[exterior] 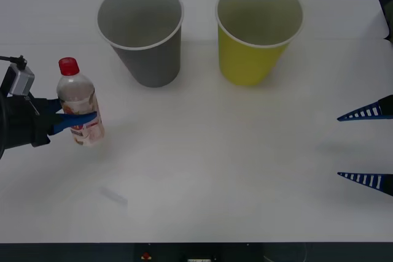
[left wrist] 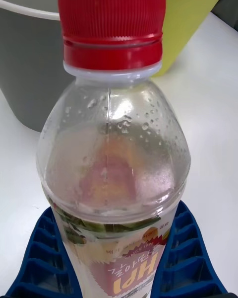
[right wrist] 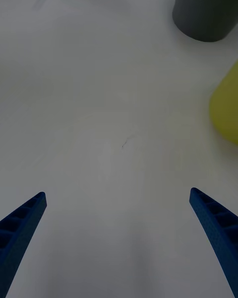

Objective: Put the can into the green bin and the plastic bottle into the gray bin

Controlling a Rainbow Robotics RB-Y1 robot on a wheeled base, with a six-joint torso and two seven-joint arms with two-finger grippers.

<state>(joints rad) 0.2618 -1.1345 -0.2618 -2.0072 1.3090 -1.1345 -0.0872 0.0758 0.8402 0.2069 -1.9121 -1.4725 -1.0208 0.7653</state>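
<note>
The left gripper point(exterior: 80, 119) has blue fingers point(left wrist: 191, 258) moulded in a ribbed lattice of open cells; behind them sits a black, blocky wrist housing; a small grey box with a thin black cable is mounted on its upper side; the right gripper point(exterior: 366, 146) shows two slender blue fingers point(right wrist: 218, 228), tapering to points, ribbed with pale slots along their length.

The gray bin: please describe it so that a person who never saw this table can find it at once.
On the white table, two large cup-shaped bins stand side by side at the far edge. The gray bin is the one on the robot's left, nearer the plastic bottle held by the left hand. Its dark gray wall distinguishes it from the green bin.
</note>
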